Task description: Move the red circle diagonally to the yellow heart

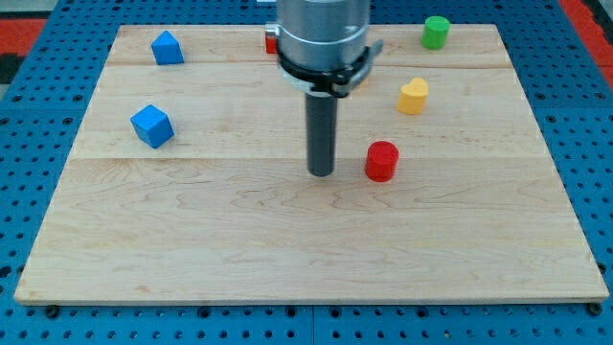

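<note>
The red circle block (381,160) stands on the wooden board right of centre. The yellow heart block (413,96) lies above it and slightly to the view's right, with a gap between them. My tip (321,173) rests on the board just to the view's left of the red circle, a short gap apart, at about the same height in the view. The rod rises straight up into the grey arm body at the view's top.
A green cylinder (436,32) stands at the top right. Two blue blocks sit at the left: one (167,48) near the top edge, one cube (152,126) lower. A red block (271,41) is mostly hidden behind the arm. The wooden board (287,249) lies on a blue pegboard.
</note>
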You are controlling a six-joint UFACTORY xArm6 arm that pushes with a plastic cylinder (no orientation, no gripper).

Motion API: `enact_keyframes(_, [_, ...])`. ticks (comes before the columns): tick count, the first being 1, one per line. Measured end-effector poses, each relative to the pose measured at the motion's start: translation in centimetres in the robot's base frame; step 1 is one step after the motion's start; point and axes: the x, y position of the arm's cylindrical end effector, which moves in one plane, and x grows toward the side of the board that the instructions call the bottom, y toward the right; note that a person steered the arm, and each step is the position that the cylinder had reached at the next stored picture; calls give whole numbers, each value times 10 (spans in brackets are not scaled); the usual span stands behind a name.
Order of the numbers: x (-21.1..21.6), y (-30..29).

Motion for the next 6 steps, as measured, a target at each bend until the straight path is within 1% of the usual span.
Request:
enact_keyframes(1, [-2, 72])
enact_keyframes(2, [-1, 115])
enact_keyframes(4, [2, 164])
enact_keyframes(5, [15, 165])
enact_keyframes(6, [-11, 168])
